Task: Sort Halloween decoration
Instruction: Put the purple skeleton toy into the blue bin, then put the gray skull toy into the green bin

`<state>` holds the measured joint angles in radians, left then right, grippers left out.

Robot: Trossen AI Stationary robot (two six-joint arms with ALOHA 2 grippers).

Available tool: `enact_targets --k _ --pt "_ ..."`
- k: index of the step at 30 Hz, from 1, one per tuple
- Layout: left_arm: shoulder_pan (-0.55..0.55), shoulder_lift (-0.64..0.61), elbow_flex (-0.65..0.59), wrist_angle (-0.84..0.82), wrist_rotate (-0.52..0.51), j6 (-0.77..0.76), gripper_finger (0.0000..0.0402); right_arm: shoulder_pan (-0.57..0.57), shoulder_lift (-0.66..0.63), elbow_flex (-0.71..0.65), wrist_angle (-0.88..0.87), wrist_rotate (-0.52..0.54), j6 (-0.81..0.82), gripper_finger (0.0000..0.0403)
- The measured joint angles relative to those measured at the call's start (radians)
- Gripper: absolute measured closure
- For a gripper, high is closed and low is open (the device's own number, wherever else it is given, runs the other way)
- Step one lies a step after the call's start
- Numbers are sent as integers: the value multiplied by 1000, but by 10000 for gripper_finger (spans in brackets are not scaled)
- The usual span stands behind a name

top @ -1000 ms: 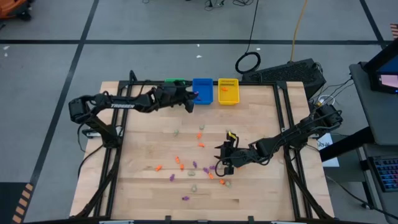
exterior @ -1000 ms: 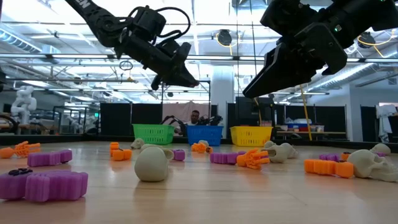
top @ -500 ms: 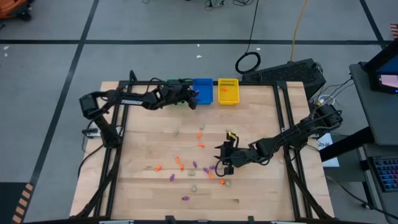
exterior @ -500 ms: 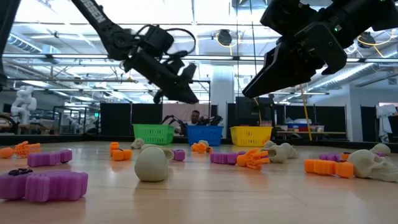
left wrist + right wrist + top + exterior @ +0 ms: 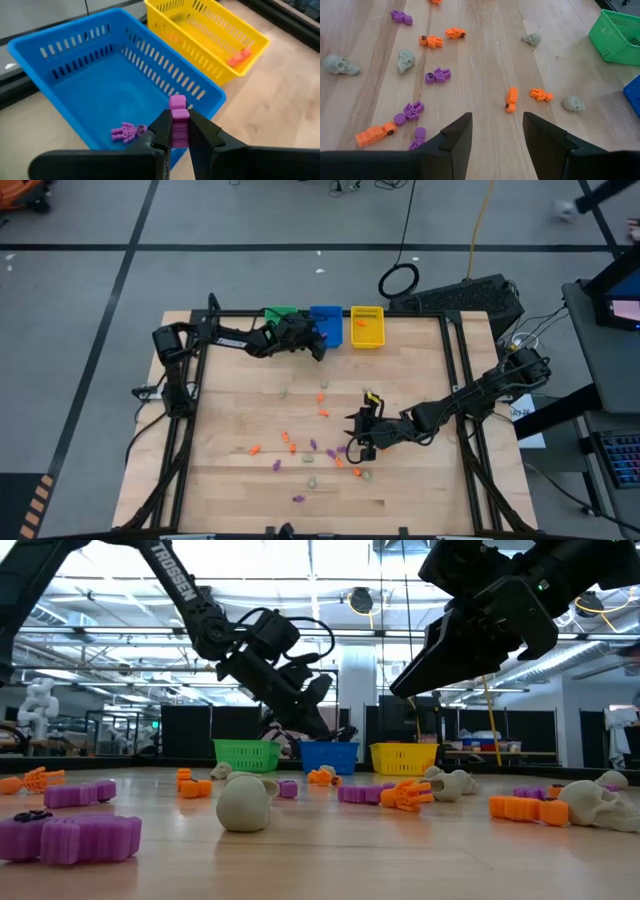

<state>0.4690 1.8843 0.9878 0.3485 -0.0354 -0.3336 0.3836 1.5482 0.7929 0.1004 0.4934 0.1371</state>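
Now a purple trinket [image 5: 178, 121] sits pinched between the left gripper's [image 5: 179, 131] fingers.

The counter [image 5: 240, 415] is pale wood in planks, smooth with a faint sheen. The blue bin [image 5: 100, 85] and yellow bin [image 5: 210, 35] are slotted, slightly glossy plastic. The trinkets [image 5: 435, 75] look like matt moulded plastic. Both arms' jaws are matt black.
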Motion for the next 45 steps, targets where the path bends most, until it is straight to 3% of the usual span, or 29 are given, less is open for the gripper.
enact_targets --k 17,22,29,34,45 --pt "-10 0 2 2 -136 52 349 0 0 0 -1 0 0 239" --pt "-25 -1 2 1 -183 54 291 0 0 0 -1 0 0 239" --pt "-25 -2 44 -2 -168 68 189 0 0 0 -2 0 0 239" --pt "-27 -74 97 -142 -91 92 156 0 0 0 -6 0 0 239" --pt "-110 -359 116 -517 -90 113 153 0 0 0 -7 0 29 239"
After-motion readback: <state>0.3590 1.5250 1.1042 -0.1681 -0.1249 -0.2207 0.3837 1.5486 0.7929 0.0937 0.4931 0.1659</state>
